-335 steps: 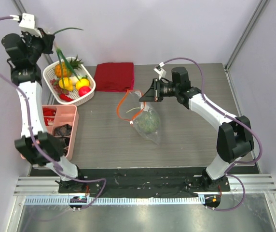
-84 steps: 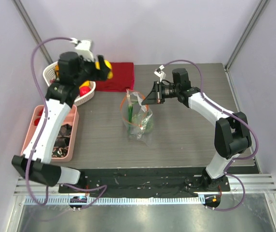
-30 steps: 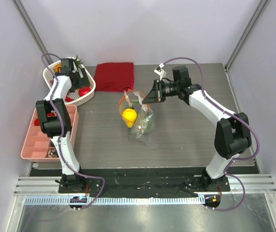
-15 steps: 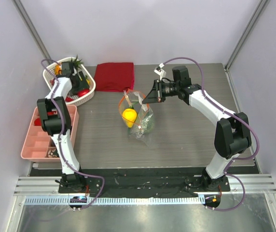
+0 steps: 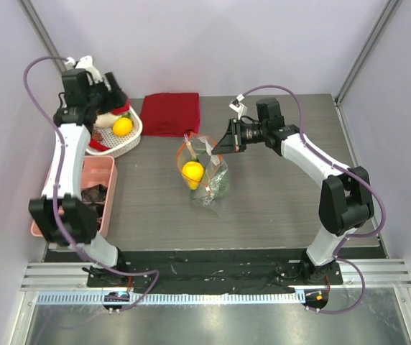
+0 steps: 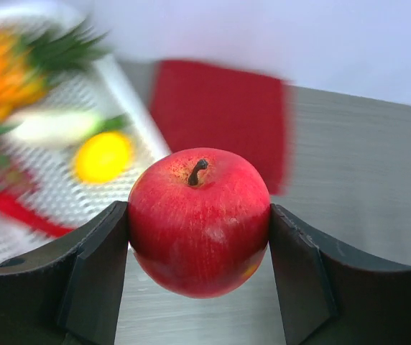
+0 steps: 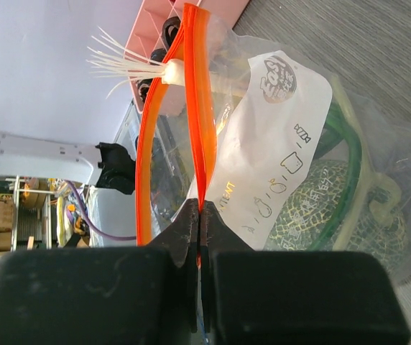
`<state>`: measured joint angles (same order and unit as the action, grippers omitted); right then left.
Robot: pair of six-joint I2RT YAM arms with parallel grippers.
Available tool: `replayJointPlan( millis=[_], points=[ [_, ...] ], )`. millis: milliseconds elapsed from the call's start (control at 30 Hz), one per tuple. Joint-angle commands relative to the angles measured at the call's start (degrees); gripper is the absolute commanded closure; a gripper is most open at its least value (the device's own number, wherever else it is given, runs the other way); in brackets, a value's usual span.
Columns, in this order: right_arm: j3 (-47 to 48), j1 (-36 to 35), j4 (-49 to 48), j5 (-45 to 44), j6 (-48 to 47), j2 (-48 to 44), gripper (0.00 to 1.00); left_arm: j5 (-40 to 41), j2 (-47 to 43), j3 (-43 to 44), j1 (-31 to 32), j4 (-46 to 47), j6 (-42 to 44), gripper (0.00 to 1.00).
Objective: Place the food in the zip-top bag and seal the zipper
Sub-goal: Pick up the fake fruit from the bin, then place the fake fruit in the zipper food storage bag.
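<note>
The right gripper (image 7: 200,214) is pinched tight on the zipper (image 7: 197,108), lifting one lip so the zip-top bag (image 5: 211,176) gapes at mid-table with melon (image 7: 320,208), green onion (image 7: 351,154) and a yellow pear-shaped fruit inside, while the left gripper (image 6: 198,282), clamped around the red apple (image 6: 198,215), hangs over the white basket (image 5: 130,142), apparently ready to carry it across.

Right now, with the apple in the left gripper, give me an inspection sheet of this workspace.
Surface: grey wood-grain table.
Job's things: zip-top bag open, holding melon, green onion and a yellow pear-shaped fruit; red apple outside it.
Clutter: white basket with toy produce, pink tray, red cloth.
Grippers: left gripper shut on red apple; right gripper shut on zipper, holding the mouth up.
Cables: purple cable along each arm, off the bag.
Surroundings: pale walls, metal frame posts.
</note>
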<state>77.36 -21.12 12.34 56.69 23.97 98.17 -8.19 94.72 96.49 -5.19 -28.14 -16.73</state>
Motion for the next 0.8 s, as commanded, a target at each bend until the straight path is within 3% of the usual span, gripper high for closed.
replayJointPlan(
  millis=[0, 100, 233, 433, 500, 600, 733, 767],
  points=[
    [2.44, 0.29, -0.74, 0.53, -1.03, -0.35, 0.99, -7.9, -11.65, -6.91, 13.5, 1.77, 6.18, 0.47],
    [2.18, 0.21, -0.65, 0.62, -1.03, -0.44, 0.99, -8.16, -15.69, -11.23, 23.07, 1.95, 4.08, 0.47],
    [2.35, 0.21, -0.56, 0.71, -0.94, -0.52, 0.99, -4.04, -16.58, -11.76, 34.16, 0.81, 7.41, 0.45],
    [2.36, 0.29, -0.74, 0.97, -1.03, -0.79, 0.99, 0.0, -12.64, -12.99, 40.34, -1.74, 9.17, 0.45],
    [2.44, 0.21, -0.82, 1.23, -0.94, -0.61, 0.99, 4.9, -11.05, -12.56, 41.75, -1.39, 10.05, 0.42],
    [2.44, 0.12, -0.82, 1.41, -1.03, -0.79, 0.99, 9.57, -8.06, -9.92, 41.84, -2.88, 11.36, 0.25],
    [2.44, 0.21, -0.91, 1.5, -1.11, -1.31, 0.99, 8.99, -6.82, -4.21, 41.75, -9.99, 14.44, 0.0],
    [2.44, 0.21, -0.83, 1.5, -1.03, -1.4, 0.99, 8.45, -8.65, -4.29, 41.75, -10.18, 14.79, 0.0]
  ],
)
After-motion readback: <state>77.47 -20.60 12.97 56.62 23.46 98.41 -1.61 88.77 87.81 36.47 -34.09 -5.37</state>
